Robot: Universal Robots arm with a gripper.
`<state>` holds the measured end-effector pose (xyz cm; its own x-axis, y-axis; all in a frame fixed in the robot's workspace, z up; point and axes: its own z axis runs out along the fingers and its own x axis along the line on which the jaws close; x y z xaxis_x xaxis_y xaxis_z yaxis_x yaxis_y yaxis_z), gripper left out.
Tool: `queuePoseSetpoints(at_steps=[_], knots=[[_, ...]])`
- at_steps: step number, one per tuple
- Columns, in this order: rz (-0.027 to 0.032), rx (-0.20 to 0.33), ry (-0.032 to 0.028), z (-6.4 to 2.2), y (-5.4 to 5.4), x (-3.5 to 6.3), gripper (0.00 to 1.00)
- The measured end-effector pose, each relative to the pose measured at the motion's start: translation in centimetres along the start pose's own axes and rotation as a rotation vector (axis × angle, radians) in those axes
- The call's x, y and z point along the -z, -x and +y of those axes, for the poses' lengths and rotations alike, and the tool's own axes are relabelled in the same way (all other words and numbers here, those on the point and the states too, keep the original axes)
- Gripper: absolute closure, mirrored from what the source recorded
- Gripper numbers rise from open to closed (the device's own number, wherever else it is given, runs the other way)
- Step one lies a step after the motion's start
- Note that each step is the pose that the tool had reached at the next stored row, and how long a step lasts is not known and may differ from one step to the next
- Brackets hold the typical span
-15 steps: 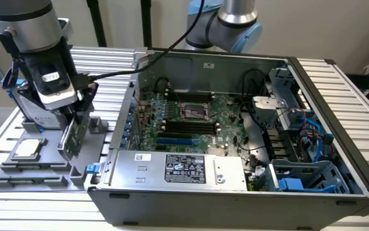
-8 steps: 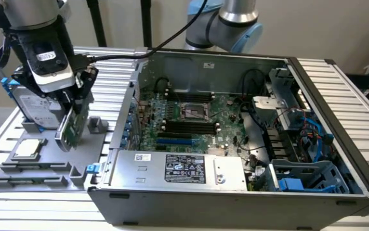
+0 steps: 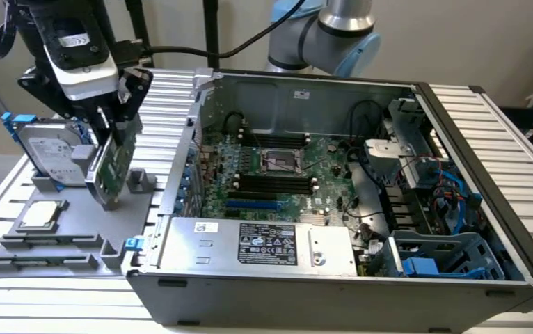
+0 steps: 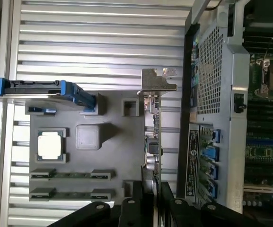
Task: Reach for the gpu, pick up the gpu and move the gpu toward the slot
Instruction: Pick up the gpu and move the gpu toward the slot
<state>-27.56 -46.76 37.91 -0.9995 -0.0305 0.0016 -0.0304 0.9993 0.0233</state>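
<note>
The tool (image 3: 110,142) pinches the gpu (image 3: 113,167) by its upper edge, the card hanging on edge just below it, over the grey fixture (image 3: 72,229). The grip should stay firm and the card vertical, clear of the computer case (image 3: 360,278) wall beside it.

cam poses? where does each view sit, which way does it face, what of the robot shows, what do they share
Exterior view: off the arm, raised, angled down on the open computer case and grey fixture tray; shows the arm and pincer on the gpu.
Wrist view: on the wrist, looking down along the pincer and gpu to the tray.
Shared: gpu, hard drive, processor chip, tray, case.
</note>
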Motion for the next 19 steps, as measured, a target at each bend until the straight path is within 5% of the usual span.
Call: queuePoseSetpoints(at_steps=[11,19], knots=[[0.0042,0.003,0.0144,-0.07,4.8,4.65,0.74],[0.0052,0.003,0.0274,-0.17,8.5,5.13,0.74]])
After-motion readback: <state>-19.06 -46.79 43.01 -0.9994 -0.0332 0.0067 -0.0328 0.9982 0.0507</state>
